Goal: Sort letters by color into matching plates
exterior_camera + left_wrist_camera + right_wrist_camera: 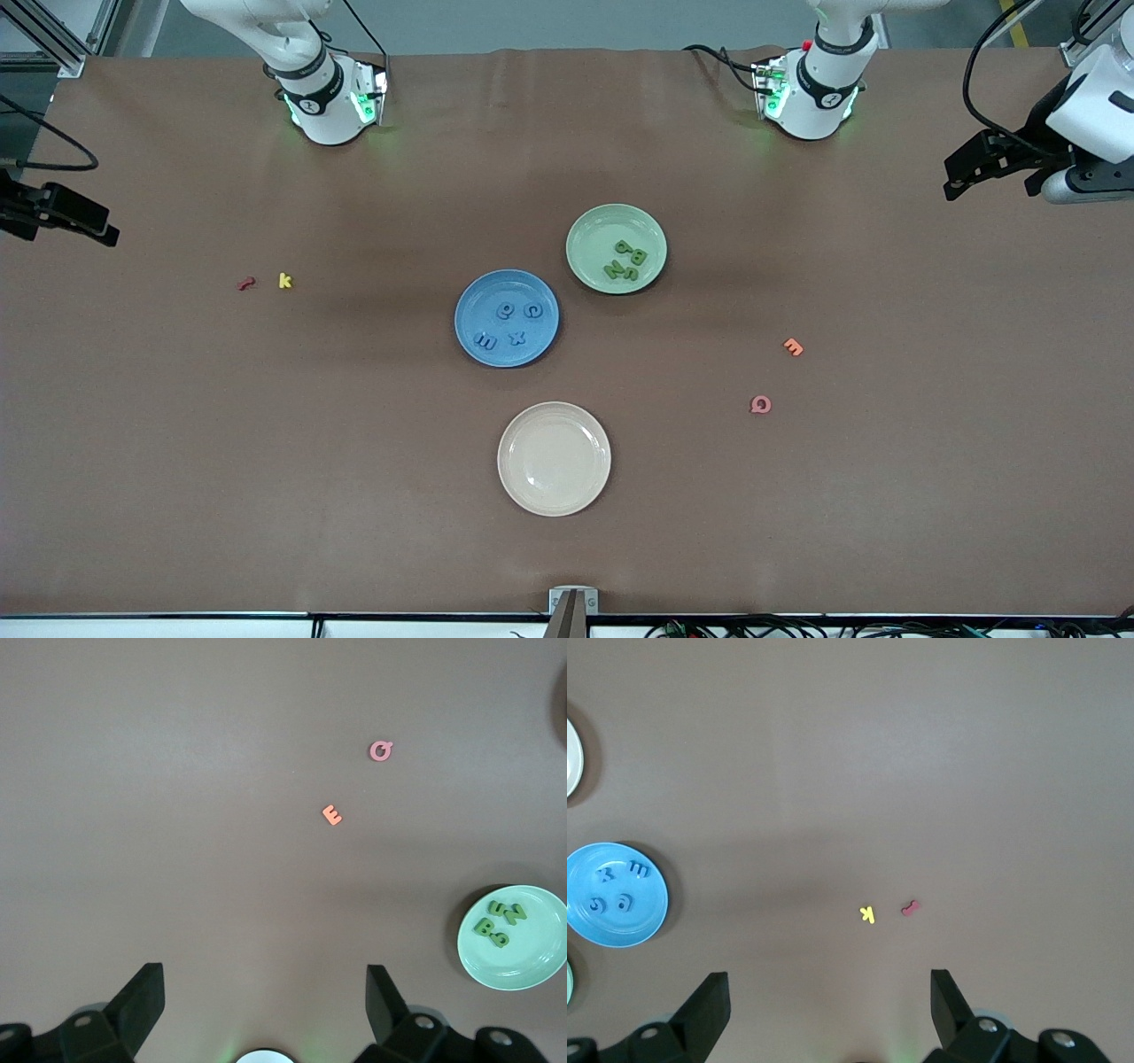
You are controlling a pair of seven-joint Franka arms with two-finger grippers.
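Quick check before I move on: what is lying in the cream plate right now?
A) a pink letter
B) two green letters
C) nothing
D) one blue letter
C: the cream plate shows only its bare surface, while the pink letter lies on the table toward the left arm's end.

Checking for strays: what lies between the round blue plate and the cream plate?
Only bare brown table shows in the front view between the round blue plate and the cream plate.
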